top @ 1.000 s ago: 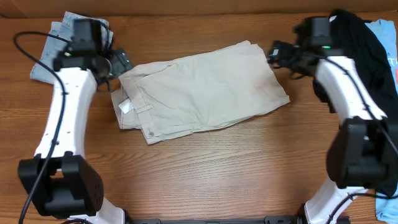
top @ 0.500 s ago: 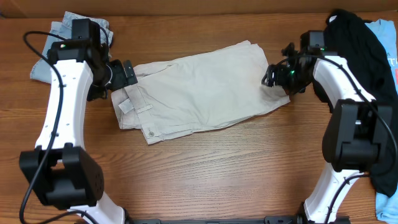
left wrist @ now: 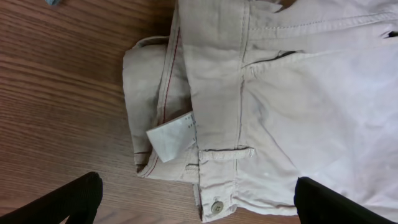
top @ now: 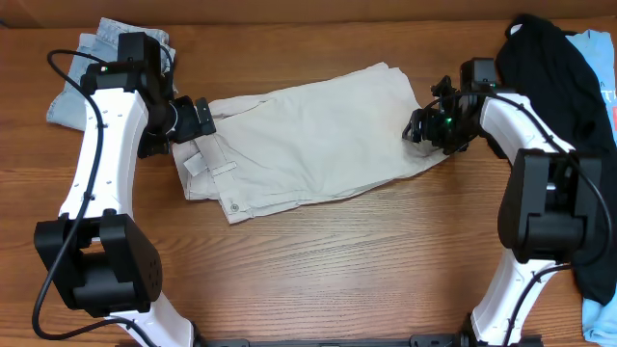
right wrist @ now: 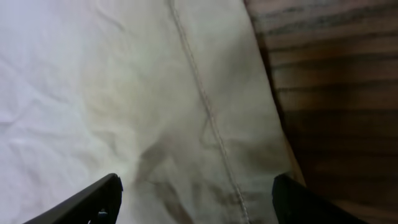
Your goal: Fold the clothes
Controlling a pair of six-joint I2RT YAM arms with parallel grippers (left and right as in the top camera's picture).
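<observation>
The pale beige shorts (top: 313, 140) lie folded lengthwise across the middle of the table, waistband and button at the left, leg hems at the right. My left gripper (top: 198, 120) is open over the waistband end; its wrist view shows the waistband (left wrist: 217, 93), a white label (left wrist: 173, 138) and the button (left wrist: 216, 206) between the spread fingers (left wrist: 196, 199). My right gripper (top: 424, 128) is open, low over the right hem; its wrist view shows beige cloth with a seam (right wrist: 205, 106) between the wide fingers (right wrist: 196, 196).
A faded light-blue denim garment (top: 82, 72) lies at the back left behind my left arm. A black garment (top: 559, 67) lies over a blue one (top: 600, 87) at the right edge. Bare wood table (top: 328, 260) shows in front.
My left gripper has shifted right and down onto the waistband end. My right gripper has dropped from behind the shorts' right corner onto the right hem. The shorts have not moved.
</observation>
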